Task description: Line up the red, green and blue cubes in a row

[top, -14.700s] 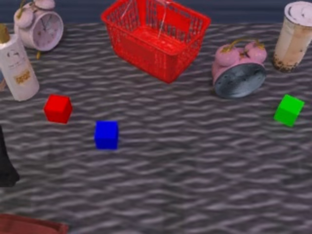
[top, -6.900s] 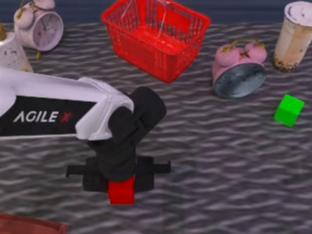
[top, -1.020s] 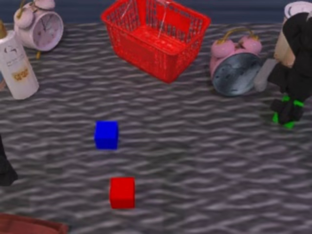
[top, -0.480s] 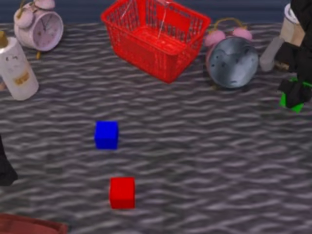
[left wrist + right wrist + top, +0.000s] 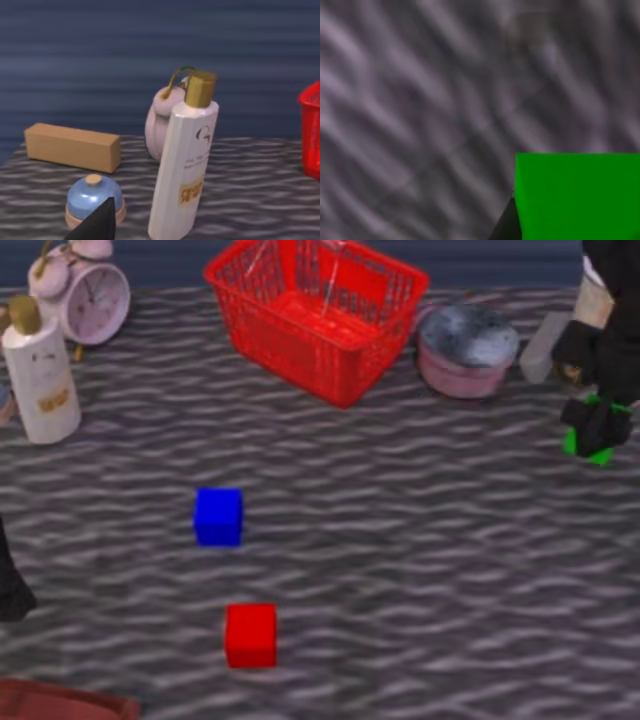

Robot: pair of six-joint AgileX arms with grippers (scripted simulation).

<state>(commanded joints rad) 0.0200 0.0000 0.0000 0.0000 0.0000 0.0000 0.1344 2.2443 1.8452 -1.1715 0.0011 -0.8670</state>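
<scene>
Grey rippled surface (image 5: 420,560): at its right edge, the right claw (image 5: 597,426) grips the green cube (image 5: 598,448); left arm parked.

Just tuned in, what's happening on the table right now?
The right gripper is at the table's far right edge, closed on the green cube. The red cube and blue cube sit apart at centre-left. The left arm is parked at the left edge. Near the basket a pink alarm clock lies toppled.
</scene>
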